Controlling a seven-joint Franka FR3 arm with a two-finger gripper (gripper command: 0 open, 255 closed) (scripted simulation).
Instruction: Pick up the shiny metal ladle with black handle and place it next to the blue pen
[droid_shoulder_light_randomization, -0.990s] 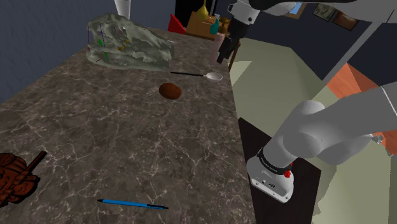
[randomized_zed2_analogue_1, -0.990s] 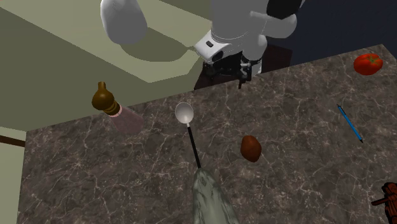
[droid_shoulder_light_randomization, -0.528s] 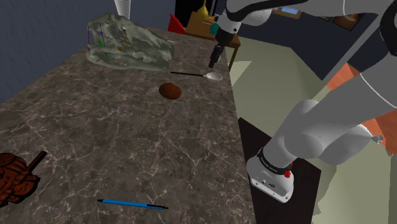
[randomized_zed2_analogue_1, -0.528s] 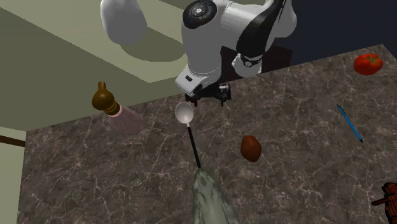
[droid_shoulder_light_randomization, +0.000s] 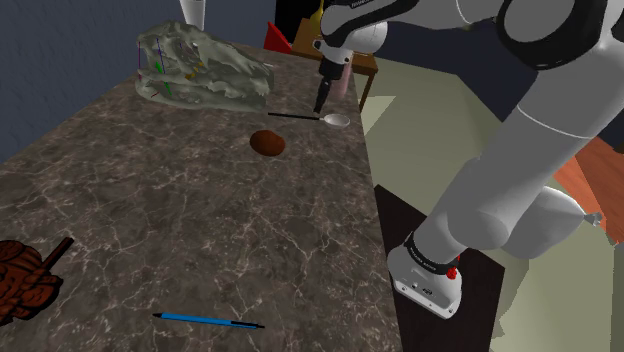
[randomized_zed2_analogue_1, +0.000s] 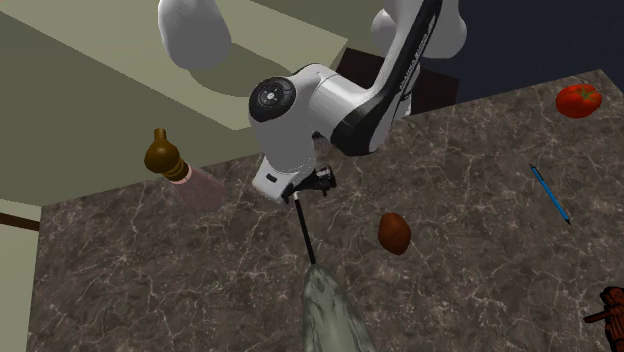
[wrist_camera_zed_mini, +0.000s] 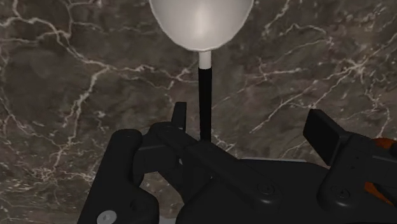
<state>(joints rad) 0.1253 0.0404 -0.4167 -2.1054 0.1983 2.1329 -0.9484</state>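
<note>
obstacles: skull (droid_shoulder_light_randomization: 205, 72), brown lump (droid_shoulder_light_randomization: 267, 142) near ladle (droid_shoulder_light_randomization: 295, 115) | free: counter (droid_shoulder_light_randomization: 200, 230) middle

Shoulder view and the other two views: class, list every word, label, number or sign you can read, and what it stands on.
No text can be read.
On the arm's base, a dark strip of marks: too small to read.
The ladle and the blue pen bear none.

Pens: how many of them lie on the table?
1. The blue pen lies on the table, low in the shoulder view, far from the ladle. The arm covers some of the table.
</note>
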